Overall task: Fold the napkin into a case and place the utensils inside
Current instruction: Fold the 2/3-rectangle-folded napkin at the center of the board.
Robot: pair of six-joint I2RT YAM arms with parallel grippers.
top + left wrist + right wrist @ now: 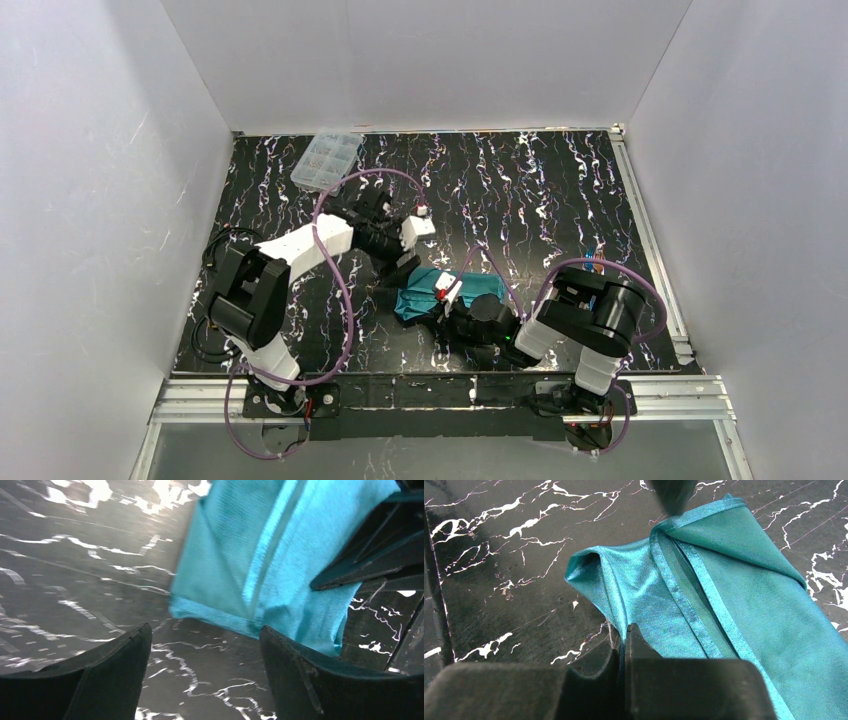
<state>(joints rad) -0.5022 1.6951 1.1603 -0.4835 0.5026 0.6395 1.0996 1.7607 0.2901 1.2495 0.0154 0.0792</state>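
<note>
The napkin (447,291) is lying near the middle of the black marbled table (540,190), toward its near edge. In the top view it is showing as a small, rumpled teal bundle, partly folded. The left gripper (398,272) is reaching down at the bundle's left end. The right gripper (452,306) is sitting on its near side. From up here I cannot tell how either pair of jaws is standing. A clear box (327,160) is resting at the far left corner, well apart from the cloth.

The left wrist view is blurred, but it is giving what the top view hides. The left gripper (205,677) is holding its jaws wide, with only bare table between them. The napkin (260,565) is filling the upper middle of this view. A lighter stripe is running down its folded layers, and its lower edge is lying flat just beyond the fingers (112,680). The dark right gripper (372,555) is bearing on the cloth at the upper right.

Only the right wrist view is showing the grip. The right gripper (625,647) is pinching its jaws almost together on a thin fold at the napkin's (744,605) near edge. The shiny hem (684,605) is running diagonally in two bands. The left part of the cloth is puffing up into a loose loop, and a triangular flap is lying folded over at the upper right.
</note>
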